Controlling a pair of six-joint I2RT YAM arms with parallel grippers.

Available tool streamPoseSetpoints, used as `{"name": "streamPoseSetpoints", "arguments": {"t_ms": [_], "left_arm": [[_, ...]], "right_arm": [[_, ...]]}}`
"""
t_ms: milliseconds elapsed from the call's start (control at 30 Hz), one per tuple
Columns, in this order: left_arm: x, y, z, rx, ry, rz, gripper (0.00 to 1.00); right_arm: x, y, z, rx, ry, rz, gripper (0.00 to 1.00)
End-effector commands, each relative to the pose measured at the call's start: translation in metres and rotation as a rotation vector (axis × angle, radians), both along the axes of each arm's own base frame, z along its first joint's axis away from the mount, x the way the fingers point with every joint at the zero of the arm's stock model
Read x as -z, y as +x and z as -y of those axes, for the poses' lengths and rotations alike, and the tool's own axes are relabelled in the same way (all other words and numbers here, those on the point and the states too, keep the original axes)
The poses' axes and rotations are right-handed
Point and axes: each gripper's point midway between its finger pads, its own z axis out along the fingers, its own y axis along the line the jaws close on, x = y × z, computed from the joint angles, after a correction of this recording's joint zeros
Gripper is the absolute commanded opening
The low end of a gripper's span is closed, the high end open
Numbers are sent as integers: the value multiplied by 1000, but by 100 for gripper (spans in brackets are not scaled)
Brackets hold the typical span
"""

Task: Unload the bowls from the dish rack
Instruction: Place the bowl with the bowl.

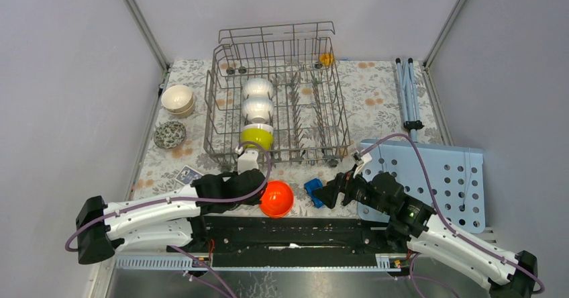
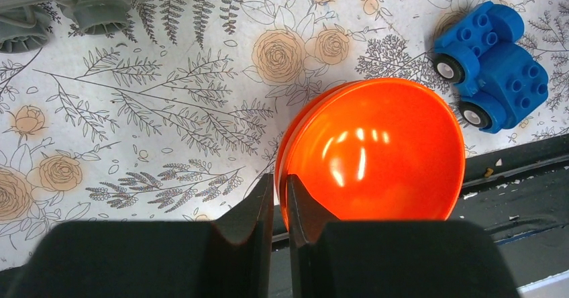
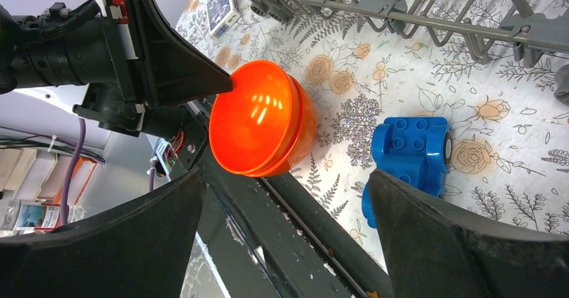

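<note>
Grey-walled booth; table under a floral tablecloth (image 1: 376,103). Positions are by clock face in the top view, reckoned from the table's middle.

1. Dish rack (image 1: 310,110): grey wire, at 12 o'clock, standing upright on the cloth.
2. White bowls (image 1: 257,88): two, on edge one behind the other in the rack's left row.
3. Yellow-green bowl (image 1: 257,137): same row, at the rack's near end, just behind the left arm's wrist.
4. Cream bowls (image 1: 177,98): stacked on the cloth at 10 o'clock, outside the rack.
5. Patterned bowl (image 1: 170,135): at 9 o'clock, just in front of the cream stack.
6. Orange bowls (image 1: 277,199): two, nested, out of the rack at 6 o'clock, by the table's near edge, upright; a doubled rim line shows.
7. Left gripper (image 2: 280,184): clenched on the orange bowls' rim, one finger on each side of it.
8. Right gripper (image 1: 329,194): released, jaws spread wide and holding nothing, at 5 o'clock.
9. Blue toy car (image 1: 313,192): on the cloth between the orange bowls and the right gripper.
10. Light-blue perforated board (image 1: 443,177): at 4 o'clock.
11. Light-blue folded rods (image 1: 407,93): at 2 o'clock.
</note>
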Motion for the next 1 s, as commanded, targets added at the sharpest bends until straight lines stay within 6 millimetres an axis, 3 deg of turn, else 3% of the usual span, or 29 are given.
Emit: {"name": "streamPoseSetpoints", "arguments": {"t_ms": [0, 600, 700, 800, 967], "left_arm": [[-2, 6, 3, -20, -17, 22, 15], [5, 5, 6, -11, -4, 9, 5], [0, 6, 6, -14, -15, 15, 18], [-8, 6, 8, -14, -39, 23, 43], [-46, 12, 13, 3, -97, 79, 67]], "right_arm": [[-4, -2, -2, -11, 28, 6, 98], [-2, -2, 0, -4, 29, 5, 98], [-3, -3, 0, -5, 31, 7, 98], [-7, -2, 0, -2, 34, 13, 98], [-28, 1, 2, 0, 11, 54, 99]]}}
